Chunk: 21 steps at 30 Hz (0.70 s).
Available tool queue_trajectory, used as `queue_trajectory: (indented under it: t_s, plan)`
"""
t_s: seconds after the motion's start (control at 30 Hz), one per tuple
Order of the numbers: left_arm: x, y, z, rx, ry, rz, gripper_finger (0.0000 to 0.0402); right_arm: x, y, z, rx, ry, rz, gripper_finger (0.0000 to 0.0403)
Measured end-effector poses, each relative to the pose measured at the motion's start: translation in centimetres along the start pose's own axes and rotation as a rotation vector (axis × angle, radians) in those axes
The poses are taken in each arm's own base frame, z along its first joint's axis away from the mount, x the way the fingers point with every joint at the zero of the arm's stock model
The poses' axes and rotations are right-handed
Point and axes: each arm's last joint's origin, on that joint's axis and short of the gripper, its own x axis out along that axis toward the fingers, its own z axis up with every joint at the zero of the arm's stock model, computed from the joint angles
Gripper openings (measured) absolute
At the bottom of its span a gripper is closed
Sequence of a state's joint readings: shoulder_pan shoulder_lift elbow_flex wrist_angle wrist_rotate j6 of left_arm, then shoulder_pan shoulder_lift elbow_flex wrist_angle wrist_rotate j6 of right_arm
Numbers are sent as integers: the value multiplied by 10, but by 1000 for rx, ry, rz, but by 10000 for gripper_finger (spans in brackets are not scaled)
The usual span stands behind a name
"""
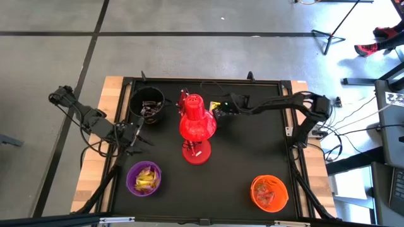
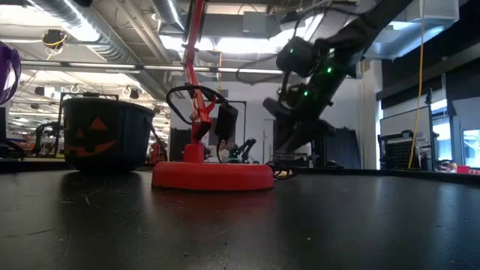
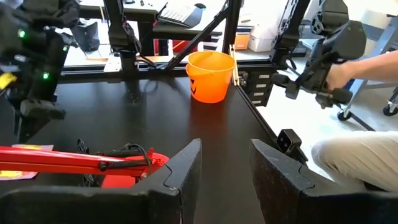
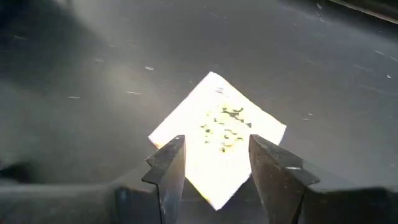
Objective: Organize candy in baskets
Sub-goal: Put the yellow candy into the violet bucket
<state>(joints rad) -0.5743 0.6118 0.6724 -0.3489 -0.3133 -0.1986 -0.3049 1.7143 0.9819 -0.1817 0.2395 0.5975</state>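
Black tabletop point(image 1: 252, 145): your right hand point(image 4: 214, 165) hangs parted, empty, astride a yellow candy point(image 4: 217, 134) lying flat just below, squared for pinching. Left hand point(image 3: 224, 165) waits open, empty, orange basket point(image 3: 211, 76) well ahead.

The right arm reaches in across the table from the right edge, its right gripper point(image 4: 211, 165) pointed down with the two dark fingers point(image 4: 169, 163) parted, one on each side of a gap. The left arm sits bent at the left edge, and the left gripper point(image 3: 225, 163) is held level, its fingers point(image 3: 186, 165) spread apart with nothing between them.
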Motion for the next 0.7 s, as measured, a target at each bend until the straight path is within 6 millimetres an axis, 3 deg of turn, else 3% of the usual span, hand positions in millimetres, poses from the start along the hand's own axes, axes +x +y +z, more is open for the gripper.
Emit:
queue_trajectory:
  t_s: [0.5, 0.6, 0.7]
  plan:
    - [12, -2, -4, 5, 45, 36, 125, 52, 7, -8, -73, 212, -114, 170]
    - [13, -3, -4, -12, 47, 38, 125, 56, 6, -13, -75, 262, -102, 144]
    - [13, -2, -4, -15, 48, 48, 125, 54, 9, -14, -80, 272, -81, 93]
